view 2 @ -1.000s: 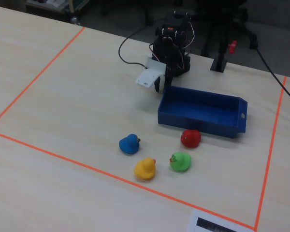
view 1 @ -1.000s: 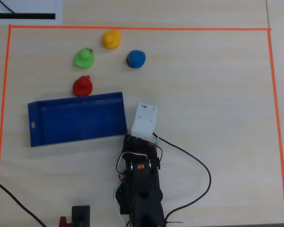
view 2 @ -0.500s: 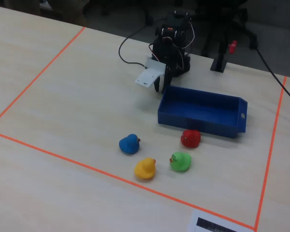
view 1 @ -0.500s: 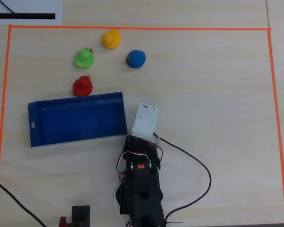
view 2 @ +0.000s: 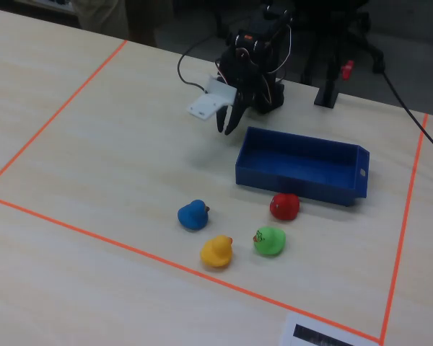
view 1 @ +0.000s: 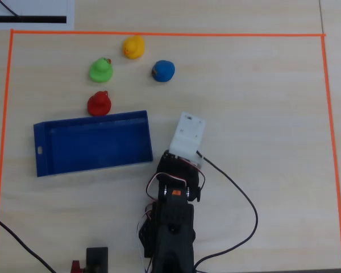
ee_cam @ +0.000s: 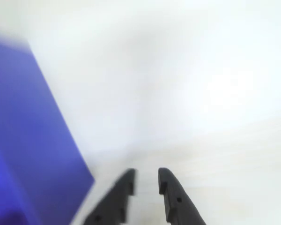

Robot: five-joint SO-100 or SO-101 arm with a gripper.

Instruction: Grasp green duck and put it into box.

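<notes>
Beyond box (view 1: 91,142), green duck (view 1: 100,70), far from gripper (view 2: 224,128)

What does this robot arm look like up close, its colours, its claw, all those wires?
The arm is mostly black, with a white boxy block mounted near its front end. The gripper is two slim black fingers with notched inner edges. Thin red and white wires loop over the joints, a small orange mark sits on top, and a black cable trails off across the table.
</notes>
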